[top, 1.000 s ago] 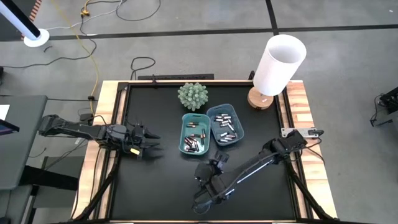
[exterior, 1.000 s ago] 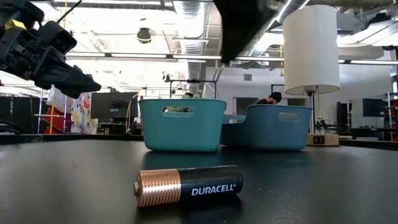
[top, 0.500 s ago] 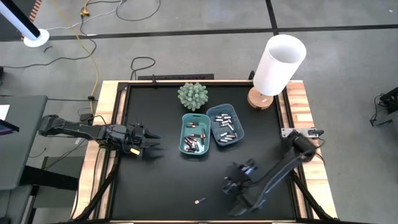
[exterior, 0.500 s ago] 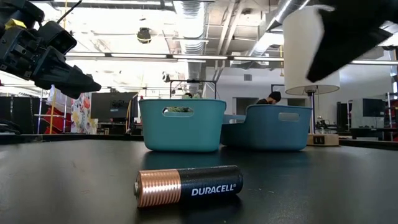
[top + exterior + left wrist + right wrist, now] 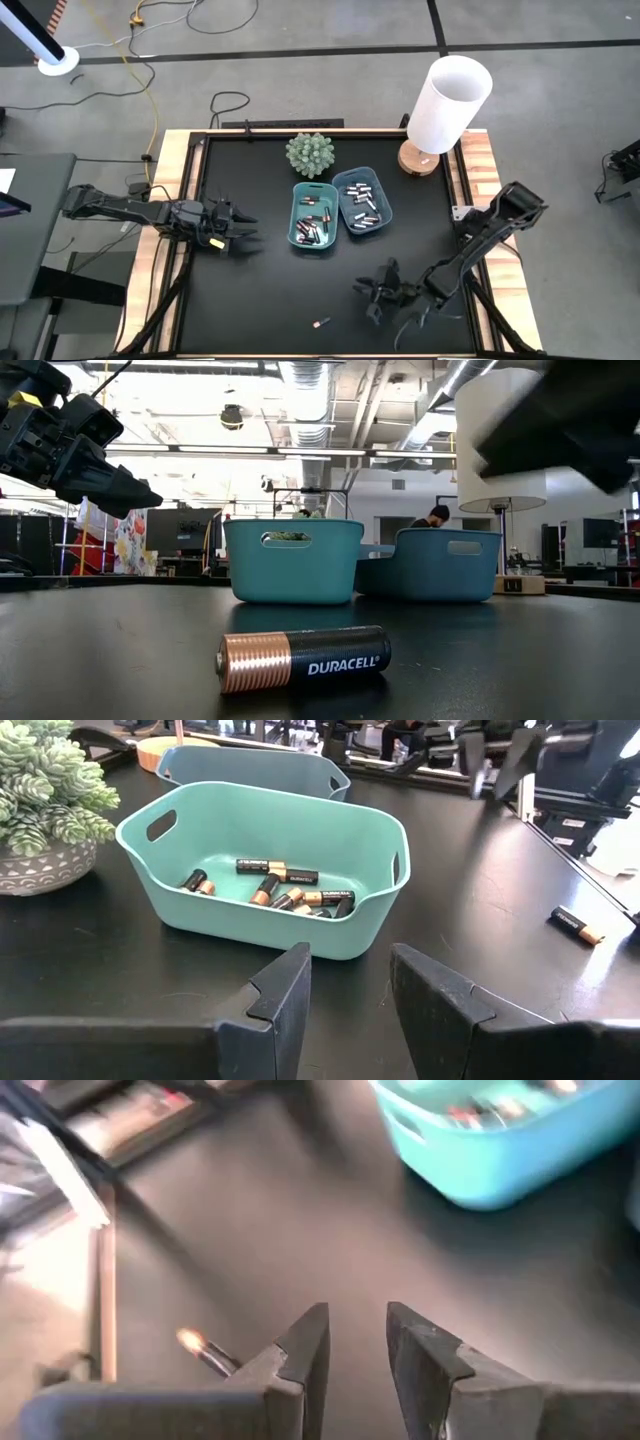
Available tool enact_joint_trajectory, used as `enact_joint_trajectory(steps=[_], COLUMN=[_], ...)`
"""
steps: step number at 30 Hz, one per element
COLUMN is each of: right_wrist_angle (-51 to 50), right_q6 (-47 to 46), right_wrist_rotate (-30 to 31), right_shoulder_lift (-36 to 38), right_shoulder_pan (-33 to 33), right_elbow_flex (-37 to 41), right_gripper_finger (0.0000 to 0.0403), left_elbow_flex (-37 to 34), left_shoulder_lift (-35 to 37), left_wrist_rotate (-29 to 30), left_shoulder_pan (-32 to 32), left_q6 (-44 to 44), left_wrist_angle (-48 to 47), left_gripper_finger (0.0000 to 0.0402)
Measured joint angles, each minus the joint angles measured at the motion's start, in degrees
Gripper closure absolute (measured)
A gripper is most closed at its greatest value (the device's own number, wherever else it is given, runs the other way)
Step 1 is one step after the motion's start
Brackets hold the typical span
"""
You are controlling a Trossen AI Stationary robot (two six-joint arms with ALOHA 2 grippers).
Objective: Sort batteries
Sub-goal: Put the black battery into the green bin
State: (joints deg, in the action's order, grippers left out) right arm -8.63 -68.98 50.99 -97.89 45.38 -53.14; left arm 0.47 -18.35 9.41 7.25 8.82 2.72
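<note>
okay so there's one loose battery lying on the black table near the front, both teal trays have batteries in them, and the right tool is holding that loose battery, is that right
Not quite. The loose battery lies alone on the table; the high view shows the right tool apart from it, and the right wrist view shows its fingers open with nothing between. Both teal trays do hold batteries.

front mat open | trays (image 5: 340, 208), plant (image 5: 310, 154), lamp (image 5: 445, 105) block rear

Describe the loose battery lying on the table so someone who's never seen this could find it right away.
Start at the black tabletop and find the two teal plastic trays near its middle. Go from them toward the near edge: a single small black battery with a copper end lies alone on the bare surface, on its side, while all the others sit inside trays.
</note>
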Motion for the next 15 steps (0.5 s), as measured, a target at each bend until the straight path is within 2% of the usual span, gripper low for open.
enact_joint_trajectory(steps=[5,10,15], right_wrist_angle=[15.4,18.7,18.5], right_q6=[17.1,33.8,36.0], right_wrist_rotate=[-0.1,-6.8,-11.9], right_shoulder_lift=[0.1,-2.3,-5.7], right_shoulder_pan=[-3.0,-6.7,-9.7], right_elbow_flex=[0.3,-2.4,-5.3], right_gripper_finger=[0.0284,0.0284,0.0284], left_elbow_flex=[0.0,0.0,0.0], left_shoulder_lift=[0.0,0.0,0.0], left_wrist_rotate=[0.0,0.0,0.0], left_shoulder_pan=[0.0,0.0,0.0], left_q6=[0.0,0.0,0.0], left_wrist_angle=[0.0,0.0,0.0], left_gripper_finger=[0.0265,0.0265,0.0265])
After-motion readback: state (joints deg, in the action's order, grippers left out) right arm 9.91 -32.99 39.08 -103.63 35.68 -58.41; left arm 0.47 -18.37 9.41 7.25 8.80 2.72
